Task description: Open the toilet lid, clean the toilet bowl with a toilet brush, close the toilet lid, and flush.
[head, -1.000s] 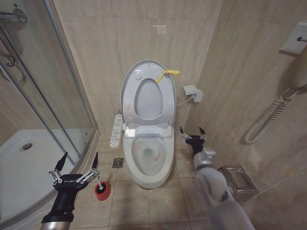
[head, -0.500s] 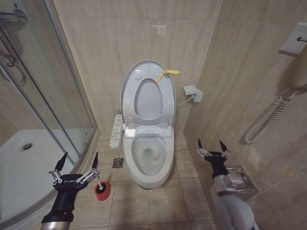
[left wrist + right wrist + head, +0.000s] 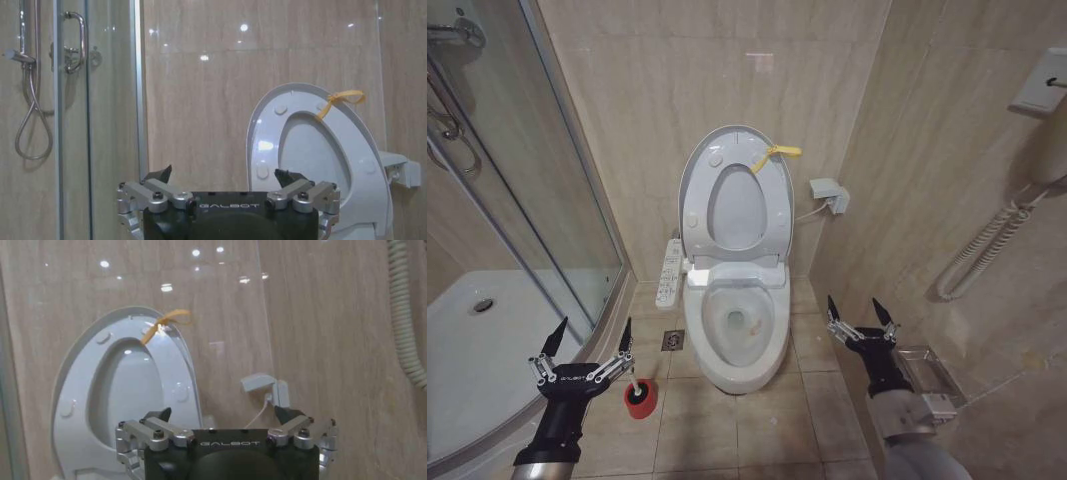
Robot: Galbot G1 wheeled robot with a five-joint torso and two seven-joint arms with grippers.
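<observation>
Head view: the white toilet lid (image 3: pixel 735 190) stands upright, yellow ribbon (image 3: pixel 772 155) at its rim; both the left gripper (image 3: pixel 587 343) and the right gripper (image 3: pixel 859 317) are spread wide, empty.

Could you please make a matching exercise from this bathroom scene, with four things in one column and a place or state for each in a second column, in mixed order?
Things:
1. toilet lid
2. toilet brush
3. left gripper
4. right gripper

Places or states:
A. open, on the floor side between the toilet bowl and the metal bin
B. raised upright against the wall, a yellow ribbon at its edge
C. open, near the shower glass, just above the brush
D. standing in a small red holder on the floor tiles

Pairs: 1-B, 2-D, 3-C, 4-A
</observation>
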